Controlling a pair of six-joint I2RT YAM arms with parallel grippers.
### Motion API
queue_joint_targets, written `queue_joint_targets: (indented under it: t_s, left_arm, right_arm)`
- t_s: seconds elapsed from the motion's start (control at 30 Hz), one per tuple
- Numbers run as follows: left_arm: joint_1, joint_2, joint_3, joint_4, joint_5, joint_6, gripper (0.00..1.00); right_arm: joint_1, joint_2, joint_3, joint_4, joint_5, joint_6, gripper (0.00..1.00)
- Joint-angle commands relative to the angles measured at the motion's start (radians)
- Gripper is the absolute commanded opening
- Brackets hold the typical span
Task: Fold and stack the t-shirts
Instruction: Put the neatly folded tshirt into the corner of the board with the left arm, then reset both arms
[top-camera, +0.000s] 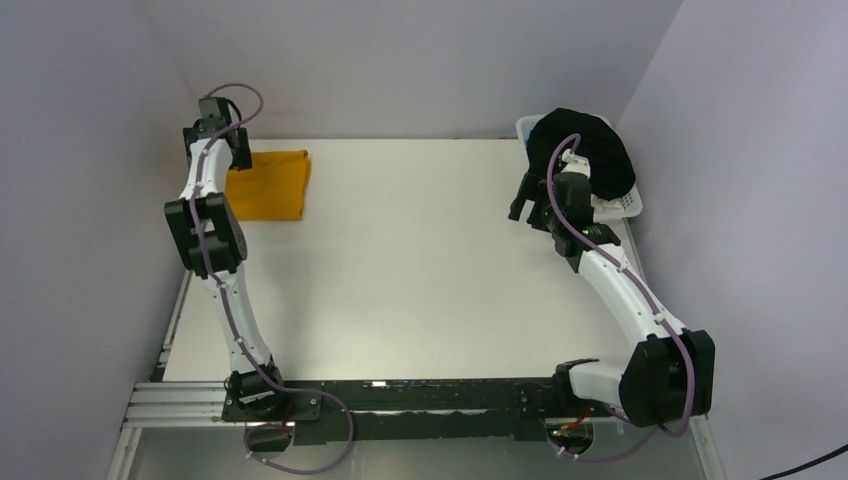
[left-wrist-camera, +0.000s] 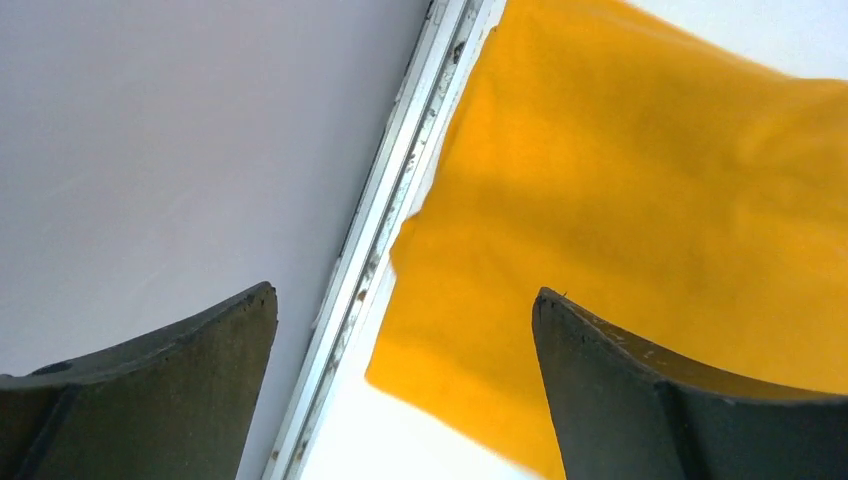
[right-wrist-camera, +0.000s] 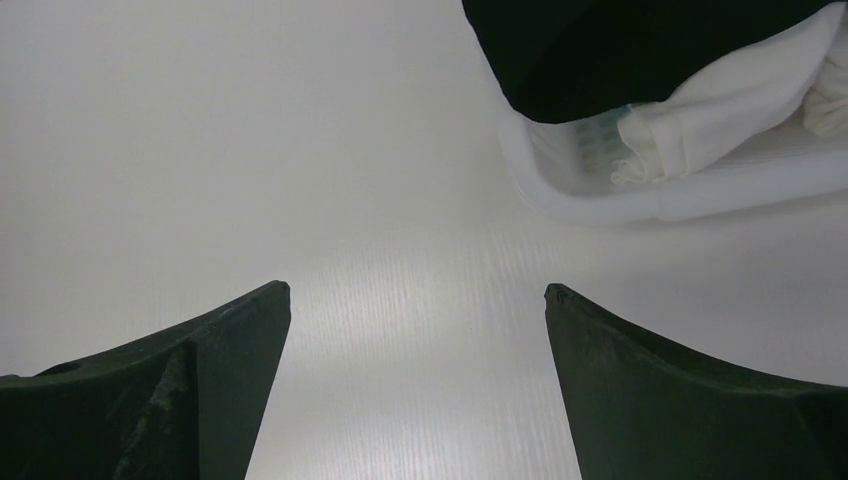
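The left arm (top-camera: 207, 228) covers the orange t-shirt (top-camera: 275, 185) edge (top view).

Plain lavender walls (top-camera: 400, 60) box in white table (top-camera: 400, 260) w/ alu rail (top-camera: 175, 400) at near edge.

The bench (top-camera: 420, 260) is white, flat and matte. A white plastic basket (top-camera: 628, 207) stands on its far right corner; in the right wrist view the basket's rounded rim (right-wrist-camera: 640, 205) stands above the bench surface (right-wrist-camera: 300, 180). A pale metal rail (left-wrist-camera: 400, 200) runs along the left edge of the bench, just beside the wall (left-wrist-camera: 150, 150). Plain pale lilac walls (top-camera: 400, 60) close the bench on the left, the far and the right side. A black cable (top-camera: 800, 468) lies past its near right corner.
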Motion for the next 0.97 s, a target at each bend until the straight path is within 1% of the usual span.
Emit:
queue_joint_targets:
  t_s: [0.0,0.07,0.17,0.2,0.27,0.33,0.37,0.43,0.47,0.53,0.6,0.67,0.73,0.83,0.93]
  left_arm:
    - [-0.003,-0.365,-0.082,0.015,0.095,-0.158,0.99]
    - [-0.023,-0.545,-0.226,0.089,0.183,-0.227,0.99]
    - [-0.098,-0.783,-0.470,0.203,0.262,-0.290,0.99]
    - [-0.135,-0.855,-0.590,0.248,0.277,-0.307,0.99]
    - [-0.206,-1.016,-0.803,0.390,0.356,-0.333,0.99]
    - [-0.271,-1.152,-1.021,0.532,0.466,-0.377,0.99]
    - [-0.300,-1.209,-1.107,0.572,0.492,-0.405,0.99]
    - [-0.366,-1.318,-1.241,0.582,0.461,-0.493,1.00]
    - [-0.416,-1.354,-1.310,0.595,0.450,-0.528,0.99]
    - [-0.480,-1.432,-1.433,0.617,0.446,-0.545,1.00]
    - [-0.508,-1.499,-1.525,0.585,0.438,-0.558,0.99]
    - [-0.511,-1.559,-1.576,0.497,0.395,-0.591,0.99]
    - [-0.513,-1.614,-1.606,0.443,0.385,-0.597,0.99]
    - [-0.513,-1.685,-1.633,0.381,0.332,-0.596,0.99]
    - [-0.513,-1.744,-1.632,0.323,0.308,-0.586,1.00]
  right_arm:
    - [-0.003,-0.086,-0.016,-0.001,0.046,0.030,1.00]
    - [-0.003,-0.116,-0.038,-0.013,0.050,0.041,1.00]
    - [-0.003,-0.163,-0.078,-0.016,0.062,0.060,1.00]
    - [-0.004,-0.179,-0.096,-0.016,0.081,0.072,1.00]
    - [-0.003,-0.222,-0.137,-0.001,0.110,0.080,1.00]
    - [-0.003,-0.269,-0.182,0.015,0.099,0.081,1.00]
    - [-0.004,-0.285,-0.202,0.020,0.085,0.084,1.00]
    - [-0.003,-0.308,-0.238,0.028,0.053,0.098,1.00]
    - [-0.002,-0.314,-0.253,0.029,0.039,0.101,1.00]
    - [-0.002,-0.323,-0.274,0.026,0.026,0.108,1.00]
    - [-0.001,-0.336,-0.298,0.029,0.023,0.101,1.00]
    - [-0.002,-0.353,-0.327,0.041,0.043,0.102,1.00]
    - [-0.002,-0.367,-0.349,0.067,0.040,0.106,1.00]
    - [-0.002,-0.383,-0.367,0.112,-0.007,0.097,1.00]
    - [-0.002,-0.391,-0.363,0.098,-0.001,0.095,1.00]
